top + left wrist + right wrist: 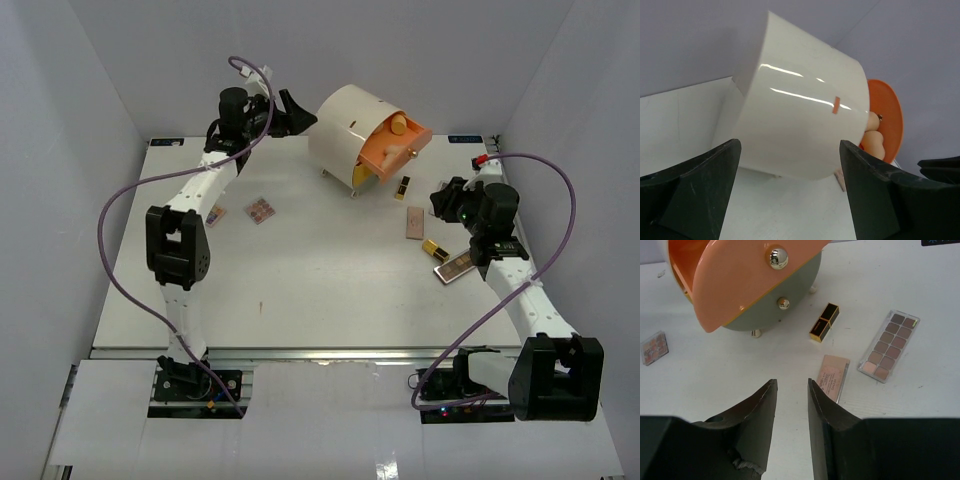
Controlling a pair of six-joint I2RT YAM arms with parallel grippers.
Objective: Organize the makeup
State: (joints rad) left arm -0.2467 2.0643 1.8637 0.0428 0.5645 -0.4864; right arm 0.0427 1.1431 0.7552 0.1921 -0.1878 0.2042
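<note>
The right gripper [791, 390] hangs over the white table [740, 367], its dark jaws only a narrow slot apart with nothing between them. Just ahead of it, a shade to the right in the wrist view, lies the flat pale-pink rectangular palette [835, 375]. Its long axis runs away from the jaws towards the round cream drawer box [340, 115], so the jaws would close across its short width. One fingertip overlaps the palette's near corner in that view, though whether it touches or hovers above is unclear. Beyond lie a black-and-gold lipstick tube [824, 322] and, further right, a long clear-cased palette of brown shades [888, 346]. The right arm is by far the nearer to this cluster. The left gripper [790, 155], jaws spread wide and empty, sits at the box's left flank. Peach egg-shaped sponges [874, 137] rest in the box's open orange drawer [890, 115]. A small square palette [261, 210] lies on the table's left half.
</note>
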